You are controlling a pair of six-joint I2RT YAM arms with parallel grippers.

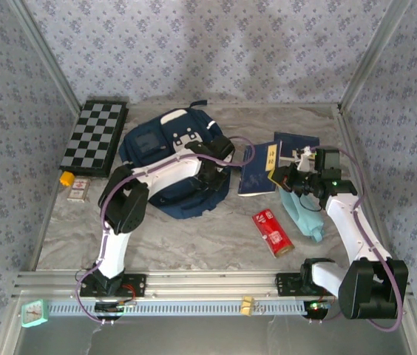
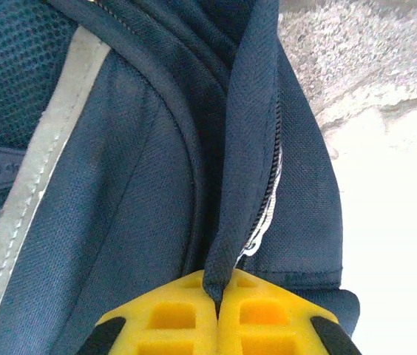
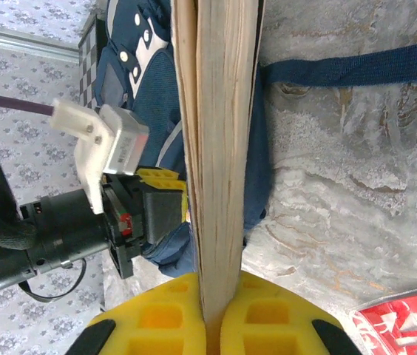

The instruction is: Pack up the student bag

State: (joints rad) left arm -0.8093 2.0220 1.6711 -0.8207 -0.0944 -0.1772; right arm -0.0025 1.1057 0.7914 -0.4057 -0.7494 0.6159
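- Bags: one student bag (image 1: 149,144), navy, lying flat at the left-centre of the table with its white patches toward the far wall.
- Arms: two.
- Left gripper (image 2: 217,290): yellow fingers pressed together on a fold of the bag's fabric, just beside the zip, at the bag's right edge.
- Right gripper (image 3: 210,296): clamped on the page edge of one book (image 3: 216,148), which is held roughly level just right of the bag.
- Navy booklets: two, one (image 1: 253,174) held in the right gripper, the other (image 1: 297,142) flat on the table farther back.
- Chessboard (image 1: 94,138): one, at the far left corner, near the bag.
- Small yellow piece (image 1: 66,178): one, at the chessboard's near corner; just beside it, one small red-and-white box (image 1: 80,191).
- Red packet (image 1: 273,231): one, lying near the front, right of centre.
- Teal soft item (image 1: 304,212): one, under the right arm; I cannot tell what it is.
- Teal clock (image 1: 35,313): one, on the front ledge at the left.
- Yellow clip (image 1: 247,305): one, on the front rail.
- Table (image 1: 194,240): grey marbled top with a metal rail along the near edge.
- Walls (image 1: 208,44): three, pale blue floral pattern, with metal posts at the corners.
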